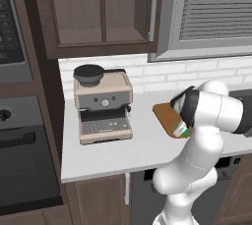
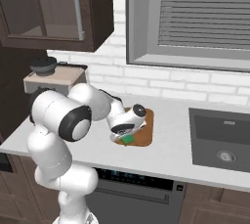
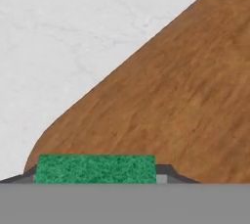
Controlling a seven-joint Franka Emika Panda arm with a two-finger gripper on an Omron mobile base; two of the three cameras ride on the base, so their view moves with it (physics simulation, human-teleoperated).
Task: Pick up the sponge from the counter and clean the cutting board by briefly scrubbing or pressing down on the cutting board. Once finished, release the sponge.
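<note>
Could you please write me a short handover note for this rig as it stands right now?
Hand: shut on the sponge, low over the near end of the cutting board.
Cutting board: lies flat on the counter, right of the coffee machine and left of the sink.
Done: sponge picked up and brought to the board.
Left: press or scrub briefly on the board, then release the sponge.

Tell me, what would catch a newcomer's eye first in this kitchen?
The big white robot arm bends low over the light grey-white counter, its gripper shut on a small green sponge over the brown wooden cutting board. To the left stands a beige espresso machine against the white brick wall, and a dark sink is set into the counter on the right.
</note>
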